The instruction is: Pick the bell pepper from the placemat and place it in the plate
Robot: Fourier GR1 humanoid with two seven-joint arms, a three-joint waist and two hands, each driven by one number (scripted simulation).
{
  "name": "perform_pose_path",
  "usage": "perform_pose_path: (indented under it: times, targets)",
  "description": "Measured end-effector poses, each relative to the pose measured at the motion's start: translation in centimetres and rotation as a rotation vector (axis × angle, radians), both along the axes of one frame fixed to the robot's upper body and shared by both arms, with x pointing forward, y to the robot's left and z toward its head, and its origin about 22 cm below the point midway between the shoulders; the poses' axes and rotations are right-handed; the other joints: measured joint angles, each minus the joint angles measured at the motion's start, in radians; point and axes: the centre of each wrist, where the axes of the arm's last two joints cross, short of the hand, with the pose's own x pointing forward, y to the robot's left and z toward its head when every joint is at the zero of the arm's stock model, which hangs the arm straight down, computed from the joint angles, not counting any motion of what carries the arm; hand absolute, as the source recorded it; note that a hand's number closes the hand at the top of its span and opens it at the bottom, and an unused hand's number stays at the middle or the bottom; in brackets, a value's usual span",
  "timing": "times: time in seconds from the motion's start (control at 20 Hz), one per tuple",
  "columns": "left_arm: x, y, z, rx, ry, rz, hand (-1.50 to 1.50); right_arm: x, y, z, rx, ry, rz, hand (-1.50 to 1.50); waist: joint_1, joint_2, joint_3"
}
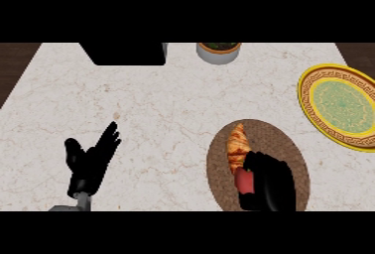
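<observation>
Right hand (268, 182), black, low on the brown oval placemat (293, 149), fingers curled over a red object (244, 181) that shows at the hand's left side; this appears to be the bell pepper, though most of it is hidden under the hand and its shape cannot be made out. Whether it is lifted off the mat or resting on it cannot be told. Just above the hand, on the same placemat, lies an orange-brown croissant (236, 145), long axis running up and down the view, its lower end close to the red object.

Plate (340, 105), yellow-rimmed with a patterned brown band and a pale green centre, sits up and to the right of the placemat at the counter's right edge, apart from the hand and holding nothing.

Left hand (91, 161) at the lower left of the marble counter (168, 99), open with fingers straight and pointing up, at rest, well apart from the placemat.

Far edge of the counter: a dark box-shaped object (124, 53) and, to its right, a small grey pot (218, 51) with dark contents.
</observation>
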Motion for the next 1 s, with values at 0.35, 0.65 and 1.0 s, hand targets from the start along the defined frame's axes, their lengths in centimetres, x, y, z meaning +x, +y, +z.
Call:
perform_pose_path:
  times: [0.35, 0.65, 1.0]
  targets:
    - [0.1, 0.2, 0.0, 0.005, 0.001, 0.005, 0.0, 0.4, 2.0, 2.8, 0.188, -0.253, 0.086, 1.5, -0.002, 0.0, 0.001]
    - [-0.2, 0.1, -0.1, 0.002, 0.001, 0.007, 0.0, 0.9, 0.5, 5.3, 0.334, -0.431, -0.029, 1.5, -0.004, 0.0, 0.001]
    - [-0.1, -0.1, -0.2, 0.001, 0.002, 0.006, 0.0, 2.5, -5.7, 6.0, 0.485, -0.558, -0.177, 1.5, -0.004, 0.001, 0.002]
